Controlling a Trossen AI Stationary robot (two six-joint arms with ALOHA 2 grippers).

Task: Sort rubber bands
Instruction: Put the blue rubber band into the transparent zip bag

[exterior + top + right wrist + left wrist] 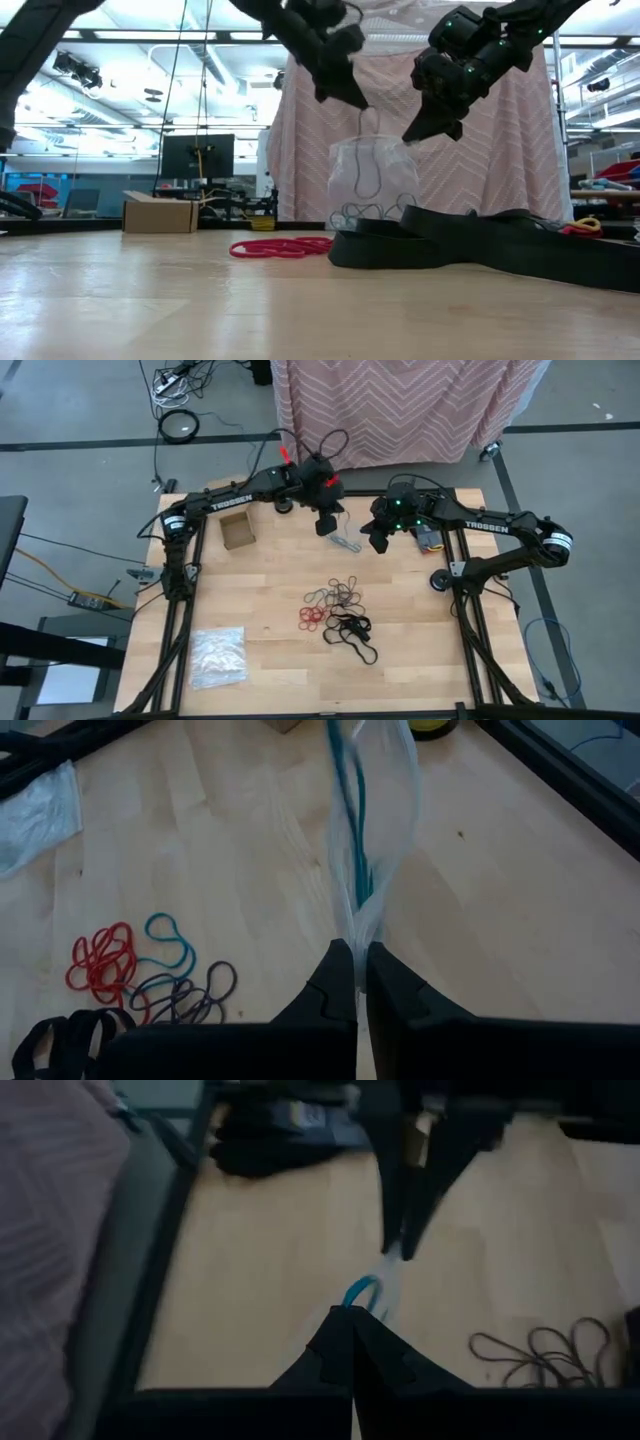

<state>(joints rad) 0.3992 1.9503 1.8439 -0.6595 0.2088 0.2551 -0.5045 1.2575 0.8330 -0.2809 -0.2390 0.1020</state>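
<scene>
Only the right gripper pinches the hanging clear crinkly plastic bag holding teal rubber bands, so it could tip, spilling them onto the loose mixed-colour rubber bands on the wooden table.

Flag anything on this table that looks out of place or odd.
The clear plastic bag hangs in the air from the right gripper, which is shut on its top, with blue rubber bands inside. The remaining rubber bands lie loose in a mixed pile mid-table. A second bag lies flat near the front-left corner.
</scene>
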